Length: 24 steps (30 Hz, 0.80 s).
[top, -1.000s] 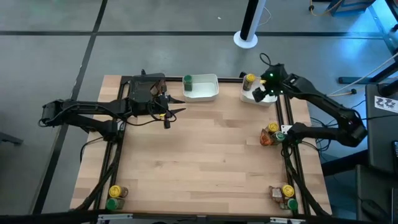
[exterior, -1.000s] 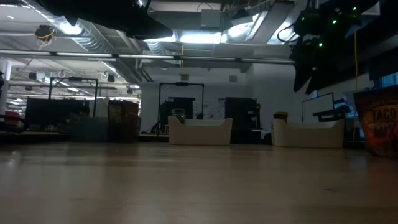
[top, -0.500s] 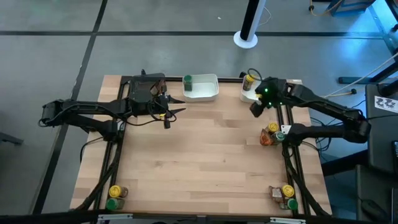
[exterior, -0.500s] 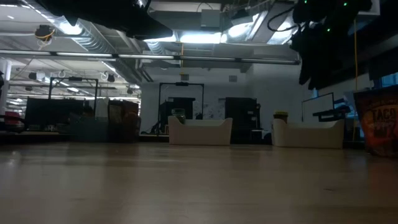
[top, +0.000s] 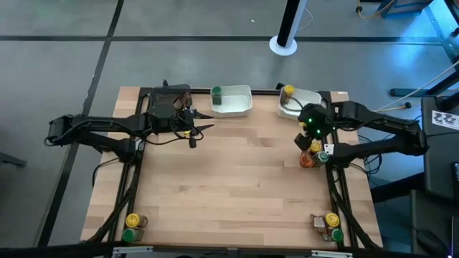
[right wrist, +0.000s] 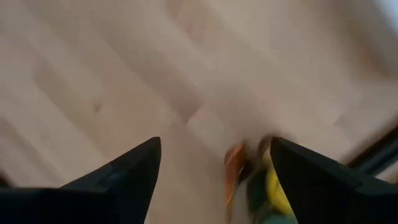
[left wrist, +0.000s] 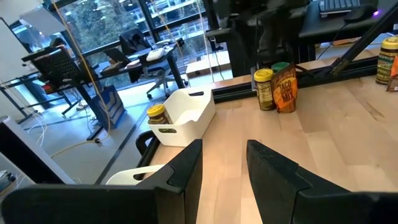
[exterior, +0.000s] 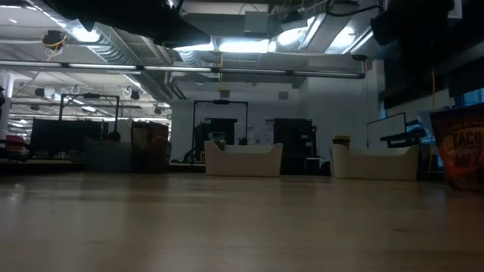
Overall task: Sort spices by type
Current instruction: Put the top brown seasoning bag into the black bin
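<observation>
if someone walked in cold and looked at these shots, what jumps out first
Probably the right tool, lit by a green light and hanging open over a small cluster of spices at the table's right edge. Next, the two white trays at the far edge: one with a green-lidded jar at its corner, the other with a yellow-lidded jar. The left tool waits open near the far left.

Two white trays (top: 231, 100) — two arms (top: 100, 129)
</observation>
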### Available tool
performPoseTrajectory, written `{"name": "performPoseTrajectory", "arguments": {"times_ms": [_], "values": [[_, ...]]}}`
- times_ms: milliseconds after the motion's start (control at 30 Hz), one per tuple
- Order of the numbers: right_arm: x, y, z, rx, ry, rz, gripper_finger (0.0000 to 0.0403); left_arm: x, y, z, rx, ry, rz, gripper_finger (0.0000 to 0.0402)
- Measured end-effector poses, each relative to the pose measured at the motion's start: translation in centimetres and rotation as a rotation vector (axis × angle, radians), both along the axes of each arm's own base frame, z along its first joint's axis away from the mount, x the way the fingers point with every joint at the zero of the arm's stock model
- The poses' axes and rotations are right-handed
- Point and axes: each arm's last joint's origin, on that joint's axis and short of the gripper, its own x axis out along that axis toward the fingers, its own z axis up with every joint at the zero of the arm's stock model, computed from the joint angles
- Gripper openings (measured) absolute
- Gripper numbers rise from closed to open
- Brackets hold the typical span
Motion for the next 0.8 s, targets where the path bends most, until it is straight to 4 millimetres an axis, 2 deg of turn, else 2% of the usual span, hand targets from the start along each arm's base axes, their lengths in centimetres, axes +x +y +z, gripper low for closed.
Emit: {"name": "performPoseTrajectory", "arguments": {"times_ms": [167,367,800], "values": [[-0.1,1.4,-0.6,0.074,0.113,-0.015,0.0303,0.0,0.0,0.0,-0.001,0.001,0.0,0.0114],[0.4,2.4,-1.2,0.079,0.2,-0.033,0.0303,0.0,0.0,0.0,-0.005,0.0,0.0,0.0114],[2.7,2.8,-3.4,0.04,0.398,-0.038,0.0303,0.0,0.0,0.0,-0.007,0.0,0.001,0.0114]]}}
